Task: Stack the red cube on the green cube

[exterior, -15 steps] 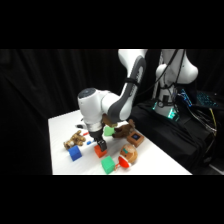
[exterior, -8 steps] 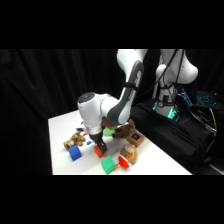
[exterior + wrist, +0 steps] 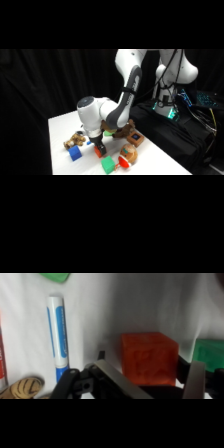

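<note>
red cube [image 3: 149,358] btwn gripper [image 3: 150,379] fingers – jaws apart

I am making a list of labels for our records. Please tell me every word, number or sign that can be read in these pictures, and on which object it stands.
No text can be read in either view.
The blue-and-white marker carries dark print along its barrel, too blurred to read.
The red cube has faint raised marks, too blurred to read; the green cube shows plain faces, no marks.
</note>
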